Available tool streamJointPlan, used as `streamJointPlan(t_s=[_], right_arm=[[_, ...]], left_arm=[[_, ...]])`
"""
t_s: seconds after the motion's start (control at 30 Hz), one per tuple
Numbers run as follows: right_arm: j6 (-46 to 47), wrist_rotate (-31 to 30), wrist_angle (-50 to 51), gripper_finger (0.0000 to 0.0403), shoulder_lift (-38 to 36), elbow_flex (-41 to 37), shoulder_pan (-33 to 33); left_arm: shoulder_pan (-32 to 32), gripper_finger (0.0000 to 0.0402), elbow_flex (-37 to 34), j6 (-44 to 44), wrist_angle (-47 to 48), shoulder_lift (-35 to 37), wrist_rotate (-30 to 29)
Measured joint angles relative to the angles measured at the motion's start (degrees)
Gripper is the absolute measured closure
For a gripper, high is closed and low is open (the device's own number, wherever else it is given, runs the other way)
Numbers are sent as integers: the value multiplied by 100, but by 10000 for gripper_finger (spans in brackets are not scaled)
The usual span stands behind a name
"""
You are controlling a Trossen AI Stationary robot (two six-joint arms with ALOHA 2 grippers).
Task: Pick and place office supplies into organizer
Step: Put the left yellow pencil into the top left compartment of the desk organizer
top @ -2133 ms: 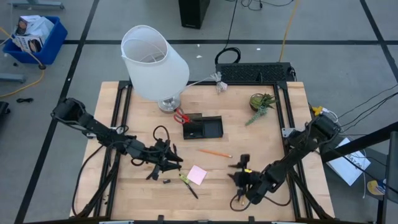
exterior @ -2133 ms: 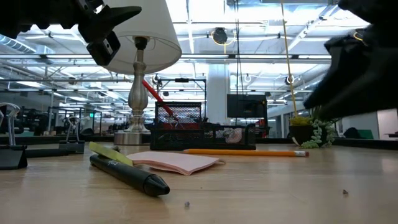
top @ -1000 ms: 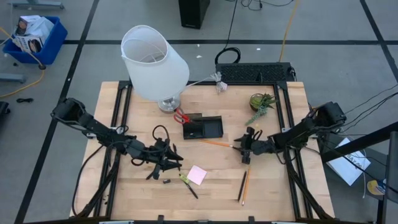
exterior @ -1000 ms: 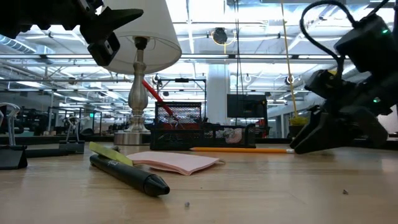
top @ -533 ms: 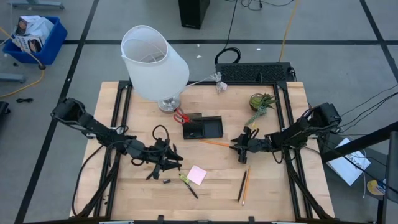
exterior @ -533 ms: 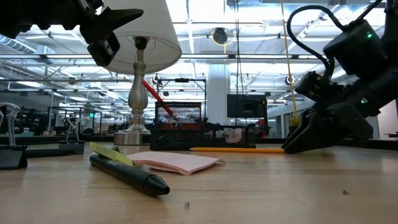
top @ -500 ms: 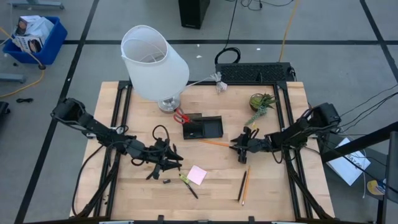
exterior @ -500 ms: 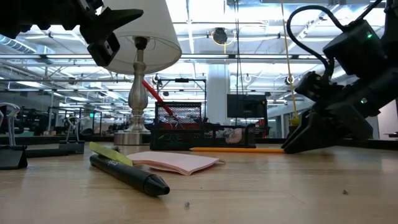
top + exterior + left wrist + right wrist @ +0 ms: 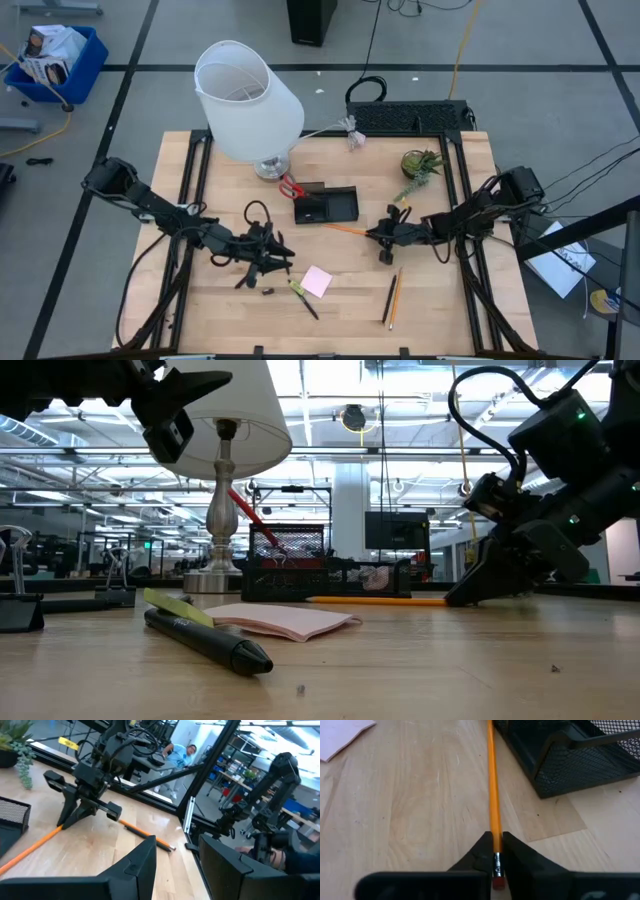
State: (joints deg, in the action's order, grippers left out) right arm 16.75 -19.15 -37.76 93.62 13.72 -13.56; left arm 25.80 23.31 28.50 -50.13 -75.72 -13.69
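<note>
Looking down, the right gripper (image 9: 377,236) sits at the eraser end of the orange pencil (image 9: 345,230), just beside the organizer (image 9: 327,205); the left gripper (image 9: 272,255) hovers near the pink pad (image 9: 318,281). Level view: the pencil (image 9: 375,600) lies flat on the table (image 9: 450,660). Left wrist: own fingers (image 9: 132,865) stand partly apart, holding nothing. Right wrist: fingers (image 9: 482,851) pinch the pencil (image 9: 493,795) above its eraser.
</note>
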Motion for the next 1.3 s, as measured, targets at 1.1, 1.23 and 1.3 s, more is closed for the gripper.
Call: streamJointPlan(t_s=[1.1, 1.23, 1.3], right_arm=[[-315, 669, -136, 388, -387, 468, -658], [-510, 586, 805, 389, -384, 1045, -828], [-628, 570, 1152, 389, -387, 1331, -878]], left_arm=[[-248, 250, 157, 801, 984, -2, 60], [-424, 250, 753, 982, 2174, -2, 176], [-463, 250, 1191, 899, 2871, -19, 293]])
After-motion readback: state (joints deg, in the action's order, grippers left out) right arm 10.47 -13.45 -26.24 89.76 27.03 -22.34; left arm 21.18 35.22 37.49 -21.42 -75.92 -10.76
